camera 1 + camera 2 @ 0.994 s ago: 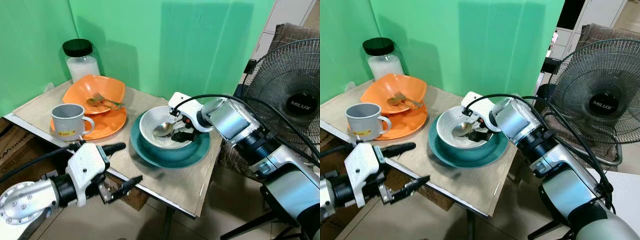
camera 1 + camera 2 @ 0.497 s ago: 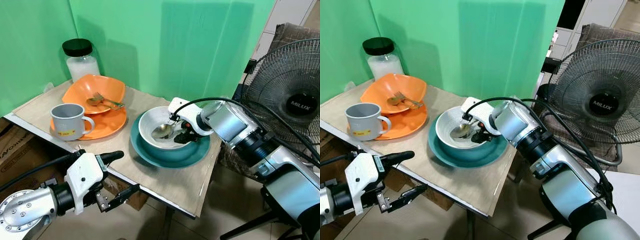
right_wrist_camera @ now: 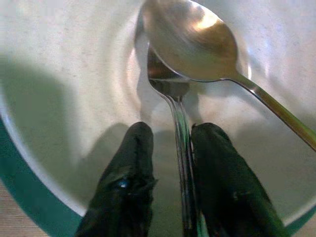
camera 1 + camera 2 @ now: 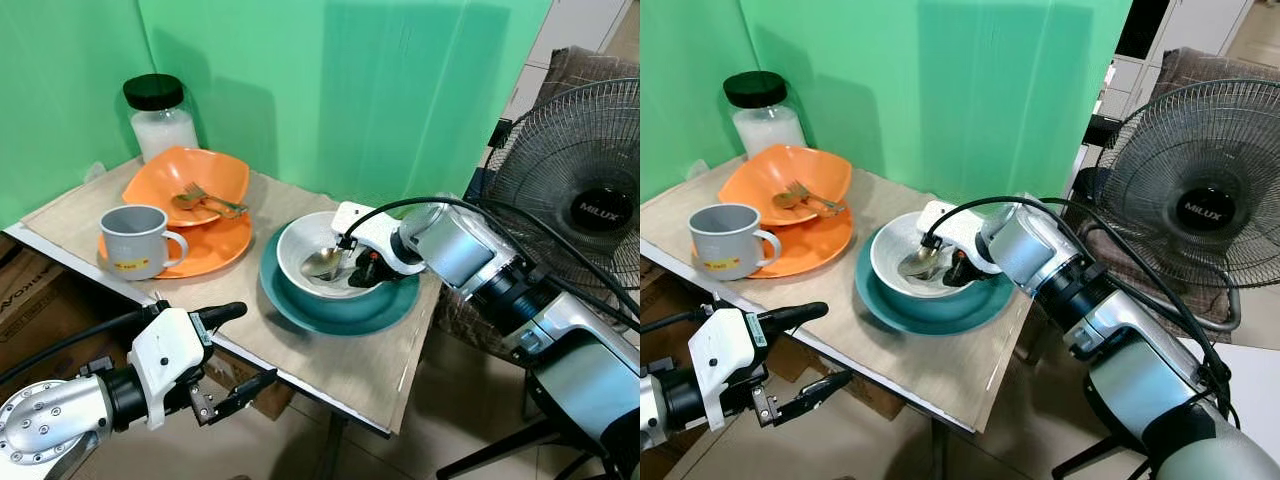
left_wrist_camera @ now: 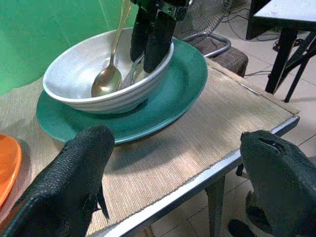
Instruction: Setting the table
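Table edge (image 4: pixel 290 377), left pincer (image 4: pixel 237 348) just off it

The fan (image 4: pixel 585 215) is cut off at the right edge.

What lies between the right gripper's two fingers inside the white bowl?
In the right wrist view, a thin metal utensil handle runs between the right gripper's fingers, below the spoon in the white bowl.
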Motion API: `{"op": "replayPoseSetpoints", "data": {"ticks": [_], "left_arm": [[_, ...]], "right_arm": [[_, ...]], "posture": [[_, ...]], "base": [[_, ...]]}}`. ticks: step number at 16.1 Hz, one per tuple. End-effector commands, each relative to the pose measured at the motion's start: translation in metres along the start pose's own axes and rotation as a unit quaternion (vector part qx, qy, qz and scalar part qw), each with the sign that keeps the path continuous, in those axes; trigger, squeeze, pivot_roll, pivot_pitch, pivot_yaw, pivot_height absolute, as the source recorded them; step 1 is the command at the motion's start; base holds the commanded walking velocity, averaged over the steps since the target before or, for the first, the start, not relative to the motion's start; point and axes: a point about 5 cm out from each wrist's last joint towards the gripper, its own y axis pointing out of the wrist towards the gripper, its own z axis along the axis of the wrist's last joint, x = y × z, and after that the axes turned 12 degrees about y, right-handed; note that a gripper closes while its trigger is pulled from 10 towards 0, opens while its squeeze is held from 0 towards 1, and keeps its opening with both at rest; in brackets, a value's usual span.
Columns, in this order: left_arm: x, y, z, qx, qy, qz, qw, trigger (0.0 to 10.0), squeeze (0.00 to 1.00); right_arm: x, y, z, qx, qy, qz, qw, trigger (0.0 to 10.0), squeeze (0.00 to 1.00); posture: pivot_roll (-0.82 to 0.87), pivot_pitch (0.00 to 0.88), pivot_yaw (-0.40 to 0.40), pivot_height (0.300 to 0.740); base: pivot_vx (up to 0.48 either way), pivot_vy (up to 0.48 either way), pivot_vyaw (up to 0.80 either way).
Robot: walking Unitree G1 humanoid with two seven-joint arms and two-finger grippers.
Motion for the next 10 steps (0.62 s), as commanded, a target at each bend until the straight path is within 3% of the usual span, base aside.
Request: {"op": "replayPoseSetpoints", "data": {"ticks": [1,10], "left_arm": [[0.0014,-0.0002,-0.0012,-0.005,0.002,-0.008,1.0,10.0,0.0],[0.0005,0.0006,0.0001,-0.004,0.005,-0.007,1.0,10.0,0.0]], "right_arm": [[0.0009,-0.0021,-0.0004,-0.001,-0.007,0.002,1.0,0.0,0.0],[-0.0003,-0.0099,0.0083,0.034,0.011,0.03,0.999,0.0,0.0]], "posture": [[-0.06,0.0,-0.047,0.74],[-0.06,0.0,-0.045,0.74]], "base": [[0.0,0.0,0.0],[0.0,0.0,0.0]]}}
